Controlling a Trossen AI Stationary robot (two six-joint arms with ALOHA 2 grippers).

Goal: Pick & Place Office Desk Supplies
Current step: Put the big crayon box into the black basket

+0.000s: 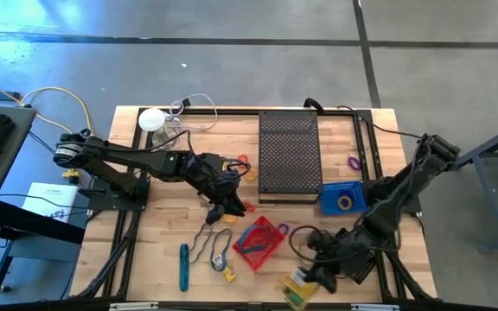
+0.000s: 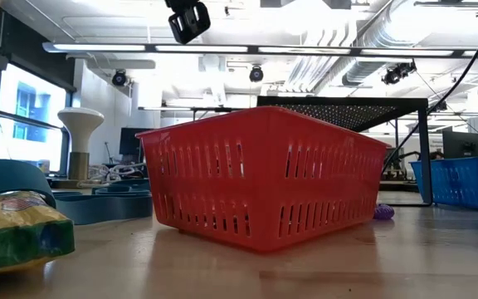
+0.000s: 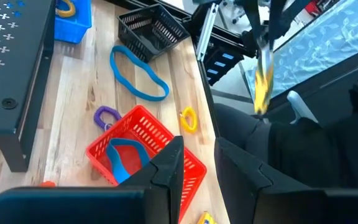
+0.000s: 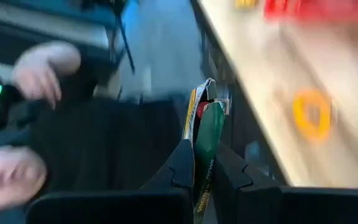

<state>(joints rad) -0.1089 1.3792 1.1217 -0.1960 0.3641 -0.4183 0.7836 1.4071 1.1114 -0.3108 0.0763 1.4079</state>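
Pinching yellow packet (image 4: pixel 202 140): right fingers (image 4: pixel 205 168); blurred | left fingers (image 3: pixel 197 163): parted, empty

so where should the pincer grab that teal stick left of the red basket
Mid-shaft on the teal stick, coming straight down from above. It lies flat on the table, long and thin, so closing the fingers across its narrow width at the middle should keep it balanced.
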